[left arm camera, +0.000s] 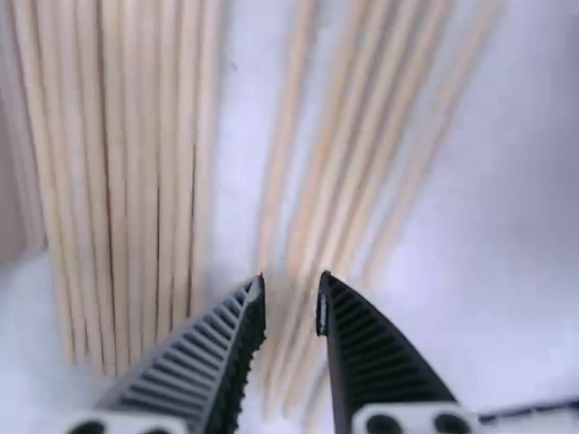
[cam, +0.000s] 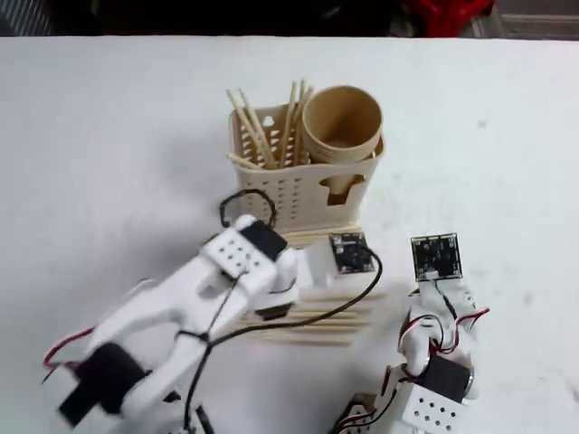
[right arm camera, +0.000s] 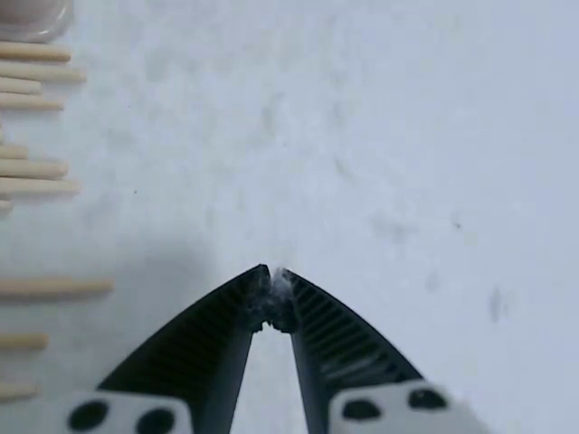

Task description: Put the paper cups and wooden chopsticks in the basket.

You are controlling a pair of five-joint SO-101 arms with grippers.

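A cream basket [cam: 289, 194] stands at mid-table with stacked paper cups [cam: 342, 122] and several wooden chopsticks [cam: 262, 131] upright inside it. More chopsticks [cam: 339, 321] lie flat on the table just in front of the basket. My left arm [cam: 240, 267] hangs over this pile. In the left wrist view my left gripper [left arm camera: 291, 285] is open by a narrow gap, its tips straddling a few of the loose chopsticks [left arm camera: 136, 181]. My right gripper [right arm camera: 271, 287] is shut with nothing in it, low over bare table beside the chopstick ends [right arm camera: 36, 167].
The white table [cam: 109, 136] spreads wide to the left and right of the basket. My right arm [cam: 434, 316] sits at the front right, close to the right ends of the loose chopsticks. A black cable [cam: 362, 294] loops over the pile.
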